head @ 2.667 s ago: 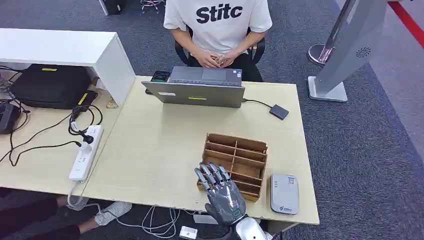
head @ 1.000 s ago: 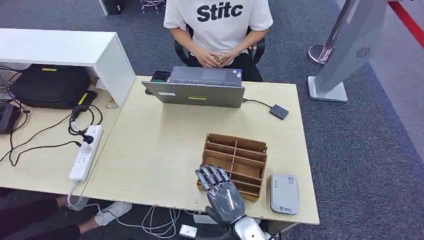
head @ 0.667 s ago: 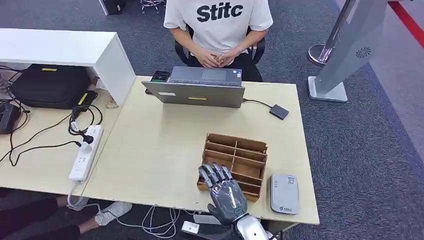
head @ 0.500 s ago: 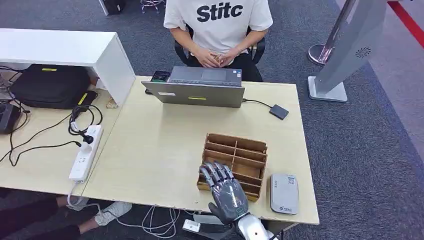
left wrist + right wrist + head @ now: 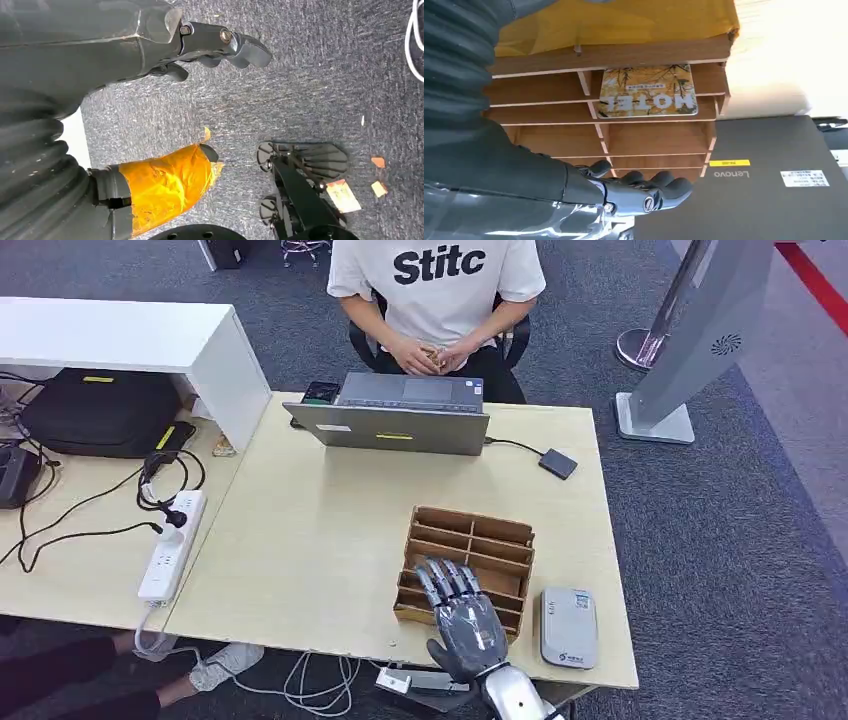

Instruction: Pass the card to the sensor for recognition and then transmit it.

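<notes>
Gold-and-yellow, printed with "HOTEL", the card (image 5: 647, 91) stands tilted in one compartment of the wooden slotted organizer (image 5: 468, 558), in the row nearest the robot's edge of the tray as the right wrist view shows it. Above that tray hovers the right hand (image 5: 464, 618), fingers slightly curled, holding nothing; its dark fingertips (image 5: 663, 186) reach over the middle compartments without touching the card. Just beside the organizer, on the robot's right, a grey card sensor (image 5: 569, 627) rests flat on the light wooden table (image 5: 310, 530). Farther back sits an open grey Lenovo laptop (image 5: 398, 416), with a small dark box (image 5: 558, 463) on a cable near it. A person in a white T-shirt (image 5: 436, 285) sits behind the laptop, hands clasped. The left hand (image 5: 220, 47) hangs over grey carpet, fingers loosely curled, gripping nothing.
</notes>
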Controlling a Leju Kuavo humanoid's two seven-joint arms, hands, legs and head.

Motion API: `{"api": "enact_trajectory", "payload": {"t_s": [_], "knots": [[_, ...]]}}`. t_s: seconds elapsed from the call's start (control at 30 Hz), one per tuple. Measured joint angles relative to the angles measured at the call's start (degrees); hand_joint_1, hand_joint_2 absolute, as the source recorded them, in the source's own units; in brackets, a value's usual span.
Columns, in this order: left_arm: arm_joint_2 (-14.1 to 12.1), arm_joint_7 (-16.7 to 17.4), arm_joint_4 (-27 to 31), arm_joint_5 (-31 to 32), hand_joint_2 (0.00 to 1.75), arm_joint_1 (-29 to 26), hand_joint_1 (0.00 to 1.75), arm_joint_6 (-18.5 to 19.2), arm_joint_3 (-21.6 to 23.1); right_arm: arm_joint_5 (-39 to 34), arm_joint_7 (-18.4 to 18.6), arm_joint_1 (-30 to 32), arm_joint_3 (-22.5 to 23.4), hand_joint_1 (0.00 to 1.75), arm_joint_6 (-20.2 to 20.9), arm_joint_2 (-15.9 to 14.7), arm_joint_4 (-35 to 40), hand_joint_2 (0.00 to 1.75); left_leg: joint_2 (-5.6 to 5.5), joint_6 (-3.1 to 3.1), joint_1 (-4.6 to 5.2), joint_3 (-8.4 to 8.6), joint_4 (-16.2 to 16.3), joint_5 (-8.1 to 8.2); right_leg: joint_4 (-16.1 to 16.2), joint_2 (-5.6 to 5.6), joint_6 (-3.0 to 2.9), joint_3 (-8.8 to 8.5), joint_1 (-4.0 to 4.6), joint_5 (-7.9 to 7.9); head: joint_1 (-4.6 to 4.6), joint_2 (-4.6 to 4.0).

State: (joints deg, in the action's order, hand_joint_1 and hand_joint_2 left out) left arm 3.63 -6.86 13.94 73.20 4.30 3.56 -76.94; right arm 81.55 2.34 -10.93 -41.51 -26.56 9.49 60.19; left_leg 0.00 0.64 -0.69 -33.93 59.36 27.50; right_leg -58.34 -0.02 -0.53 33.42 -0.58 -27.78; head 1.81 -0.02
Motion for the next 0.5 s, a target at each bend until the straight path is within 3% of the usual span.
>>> {"api": "enact_trajectory", "payload": {"t_s": [0.03, 0.07, 0.2, 0.37, 0.5], "knots": [[0.0, 0.0, 0.0, 0.0, 1.75, 0.0, 0.00, 0.0, 0.0, 0.0, 0.0, 0.0, 0.1, 0.21, 0.0, 0.0, 0.0, 1.75, 0.00, 0.00, 0.00, 0.00, 0.0, 0.00, 0.0, 0.00, 0.00, 0.00, 0.00, 0.00, 0.00, 0.00], [0.0, 0.0, 0.0, 0.0, 1.75, 0.0, 0.00, -0.1, 0.0, 0.0, 0.0, 0.0, 0.2, 1.38, 0.0, 0.0, 0.0, 1.75, 0.00, 0.00, 0.00, 0.00, 0.0, 0.00, 0.0, 0.00, 0.00, 0.00, 0.00, 0.00, 0.00, 0.00], [0.0, 0.0, 0.0, 0.0, 1.75, 0.0, 0.00, -0.1, 0.0, 0.0, 0.0, 0.1, 0.4, 1.52, 0.5, 0.0, 0.0, 1.75, 0.00, 0.00, 0.00, 0.00, 0.0, 0.00, 0.0, 0.00, 0.00, 0.00, 0.00, 0.00, 0.00, 0.00], [0.0, 0.0, 0.0, 0.0, 1.75, 0.0, 0.00, -0.1, 0.0, 0.2, 0.0, 0.0, 0.4, 1.47, 0.9, 0.0, 0.0, 1.75, 0.00, 0.00, 0.00, 0.01, 0.0, 0.00, 0.0, 0.00, 0.00, -0.01, 0.00, 0.00, 0.00, 0.00], [0.0, 0.0, 0.0, 0.0, 1.75, 0.0, 0.00, -0.2, 0.0, 0.2, 0.0, -0.1, 0.4, 1.55, 1.1, 0.0, 0.0, 1.75, 0.00, 0.00, 0.00, 0.02, 0.0, 0.00, 0.0, -0.01, 0.00, -0.02, 0.00, 0.00, 0.00, 0.00]]}}
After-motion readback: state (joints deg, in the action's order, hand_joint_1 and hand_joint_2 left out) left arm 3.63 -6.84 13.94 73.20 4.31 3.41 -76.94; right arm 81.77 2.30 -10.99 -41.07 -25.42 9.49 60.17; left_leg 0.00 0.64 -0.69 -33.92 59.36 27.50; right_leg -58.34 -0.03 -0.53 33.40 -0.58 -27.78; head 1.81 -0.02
